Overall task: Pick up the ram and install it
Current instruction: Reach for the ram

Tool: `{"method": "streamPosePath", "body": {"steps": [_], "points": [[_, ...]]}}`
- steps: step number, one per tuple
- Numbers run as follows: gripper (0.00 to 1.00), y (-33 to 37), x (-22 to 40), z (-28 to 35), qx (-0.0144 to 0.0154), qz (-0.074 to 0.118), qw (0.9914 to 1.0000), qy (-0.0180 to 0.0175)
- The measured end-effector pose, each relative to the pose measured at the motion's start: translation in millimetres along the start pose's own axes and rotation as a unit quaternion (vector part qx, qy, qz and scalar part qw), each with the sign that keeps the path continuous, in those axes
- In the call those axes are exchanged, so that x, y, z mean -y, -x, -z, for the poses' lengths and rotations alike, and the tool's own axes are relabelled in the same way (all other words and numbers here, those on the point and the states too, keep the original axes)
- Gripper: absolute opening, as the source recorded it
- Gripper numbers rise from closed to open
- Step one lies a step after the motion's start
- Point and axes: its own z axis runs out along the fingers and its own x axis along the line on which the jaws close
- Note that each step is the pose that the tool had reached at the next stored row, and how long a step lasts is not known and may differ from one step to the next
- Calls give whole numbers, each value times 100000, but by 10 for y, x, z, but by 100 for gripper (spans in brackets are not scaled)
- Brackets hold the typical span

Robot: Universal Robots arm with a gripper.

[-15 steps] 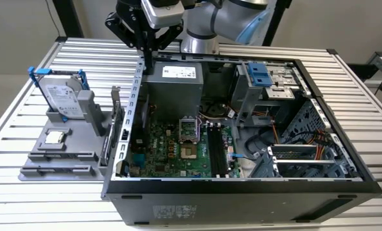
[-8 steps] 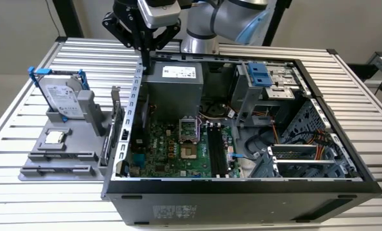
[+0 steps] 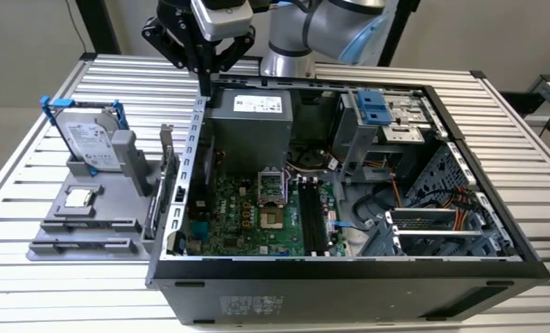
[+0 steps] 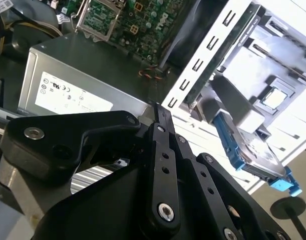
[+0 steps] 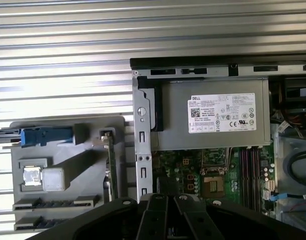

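We pick up the gripper (image 3: pixel 204 75) in the exterior view, high over the far corner of the open computer case (image 3: pixel 177 208), just above the power supply (image 3: pixel 249 132). Its black fingers (image 4: pixel 160 145) are drawn together to a point, and there is nothing between them. It is closed on air and touches neither the case nor anything else.

An expansion card stands on edge as a thin greenish strip in the grey fixture (image 3: pixel 89 239), right alongside the outside of the case wall. It is well below the gripper and not held. On that same fixture we see the hard drive (image 3: pixel 89 142) propped up in its blue frame, and the square silver processor chip (image 5: pixel 31 176) lying flat in its pocket.

Inside the case the green motherboard (image 3: pixel 242 215) lies open to us, and its long black slots (image 3: pixel 312 215) stand beside the processor socket.

Now the writing. The power supply carries a white label (image 5: pixel 221 112) with lines of print and a row of small marks. The hard drive's face has a pale label too, and there is a small sticker (image 3: pixel 247 305) on the case's near panel. Everything sits on the slatted metal table (image 5: pixel 62 50).
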Motion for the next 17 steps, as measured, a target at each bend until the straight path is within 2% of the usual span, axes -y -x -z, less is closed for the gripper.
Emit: {"method": "streamPosePath", "body": {"steps": [17], "points": [[0, -127, 9, 3, -5, 2, 100000, -4]]}}
